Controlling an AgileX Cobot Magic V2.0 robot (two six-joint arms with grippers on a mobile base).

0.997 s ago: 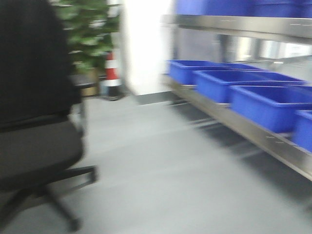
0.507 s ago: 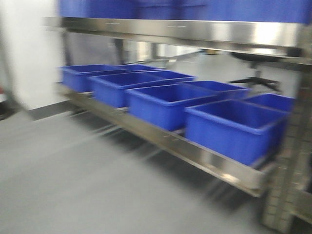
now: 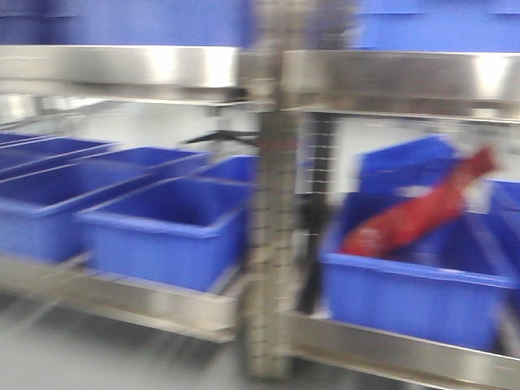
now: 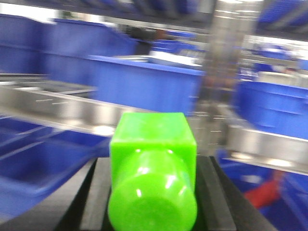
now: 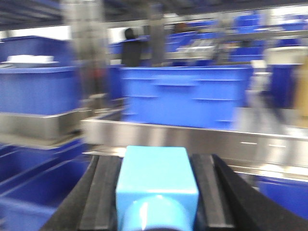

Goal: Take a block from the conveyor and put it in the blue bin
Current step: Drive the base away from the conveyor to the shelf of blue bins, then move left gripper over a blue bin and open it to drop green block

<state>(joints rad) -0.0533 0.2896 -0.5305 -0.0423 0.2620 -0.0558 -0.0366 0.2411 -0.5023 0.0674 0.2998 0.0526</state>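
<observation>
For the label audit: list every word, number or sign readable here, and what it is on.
None can be read: all three views are motion-blurred.
The blue bins, the steel shelf rail, the green block and the blue block show no legible marking.

1. I see the right gripper (image 5: 157, 166) at lower centre, its black fingers (image 5: 103, 192) pressed against both sides of the light-blue block (image 5: 156, 180).
2. Blue bin (image 5: 185, 101) at centre, sitting on a steel shelf (image 5: 192, 142).
3. Everything behind is motion-blurred.
</observation>
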